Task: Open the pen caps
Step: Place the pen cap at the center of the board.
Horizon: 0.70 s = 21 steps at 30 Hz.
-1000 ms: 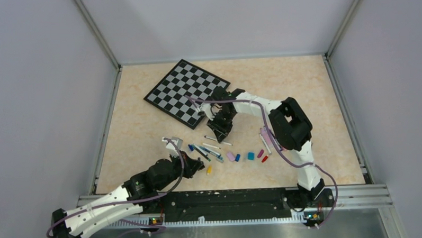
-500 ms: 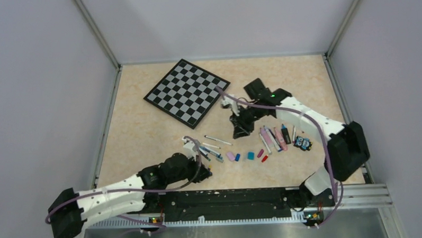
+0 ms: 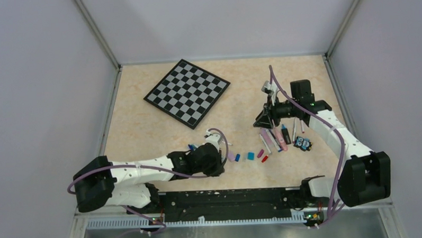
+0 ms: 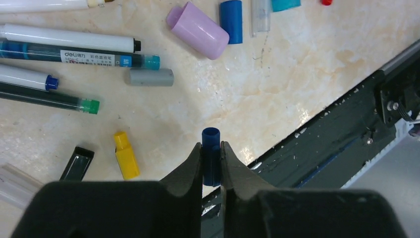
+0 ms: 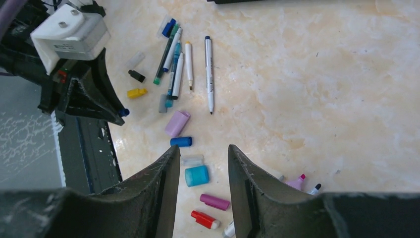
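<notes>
L fingers [image 4: 190, 166] grip blue cap [image 4: 210, 141].
R fingers [image 5: 158, 183] apart, empty, over loose caps [image 5: 197, 175] & pens [image 5: 209, 69] on desk [image 5: 322, 89].

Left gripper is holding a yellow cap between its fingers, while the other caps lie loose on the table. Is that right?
Not quite. The left gripper holds a dark blue cap, not a yellow one. The yellow cap lies loose on the table with the others. The left wrist view shows this.
</notes>
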Tool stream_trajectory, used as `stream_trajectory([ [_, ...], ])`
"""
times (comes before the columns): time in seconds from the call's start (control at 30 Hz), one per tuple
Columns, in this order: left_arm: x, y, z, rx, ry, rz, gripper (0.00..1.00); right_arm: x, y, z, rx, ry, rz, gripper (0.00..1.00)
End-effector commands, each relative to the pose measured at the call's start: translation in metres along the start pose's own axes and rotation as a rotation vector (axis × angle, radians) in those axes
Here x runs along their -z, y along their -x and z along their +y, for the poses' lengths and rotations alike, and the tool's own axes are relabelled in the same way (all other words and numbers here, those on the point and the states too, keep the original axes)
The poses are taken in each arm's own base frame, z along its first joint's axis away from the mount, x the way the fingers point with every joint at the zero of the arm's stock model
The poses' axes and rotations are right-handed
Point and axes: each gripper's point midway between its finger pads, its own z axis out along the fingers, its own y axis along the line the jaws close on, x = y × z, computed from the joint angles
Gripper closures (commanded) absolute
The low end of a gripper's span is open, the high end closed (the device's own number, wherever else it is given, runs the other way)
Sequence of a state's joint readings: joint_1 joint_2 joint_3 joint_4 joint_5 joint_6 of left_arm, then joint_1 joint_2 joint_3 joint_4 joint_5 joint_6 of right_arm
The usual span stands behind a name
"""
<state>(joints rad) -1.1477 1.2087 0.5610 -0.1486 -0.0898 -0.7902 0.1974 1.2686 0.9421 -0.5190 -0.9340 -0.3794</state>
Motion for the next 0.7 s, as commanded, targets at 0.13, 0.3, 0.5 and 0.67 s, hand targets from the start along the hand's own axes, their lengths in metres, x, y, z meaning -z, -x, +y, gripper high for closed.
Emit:
stream_trajectory([
  [0.13,-0.01,0.002,0.011,-0.029,0.123,0.04,0.75,0.008,0.019,0.009,0.053,0.028,-0.084,0.61],
  [0.3,-0.01,0.013,0.012,-0.058,0.177,0.036,0.6,0.012,0.02,0.008,0.05,0.022,-0.096,0.61],
  [0.5,0.023,0.063,-0.011,-0.135,0.131,-0.12,0.47,0.028,0.024,0.005,0.093,-0.029,-0.117,0.6],
  [0.67,0.07,0.116,-0.026,-0.172,0.019,-0.397,0.04,0.068,0.037,-0.005,0.203,-0.216,-0.206,0.5],
])
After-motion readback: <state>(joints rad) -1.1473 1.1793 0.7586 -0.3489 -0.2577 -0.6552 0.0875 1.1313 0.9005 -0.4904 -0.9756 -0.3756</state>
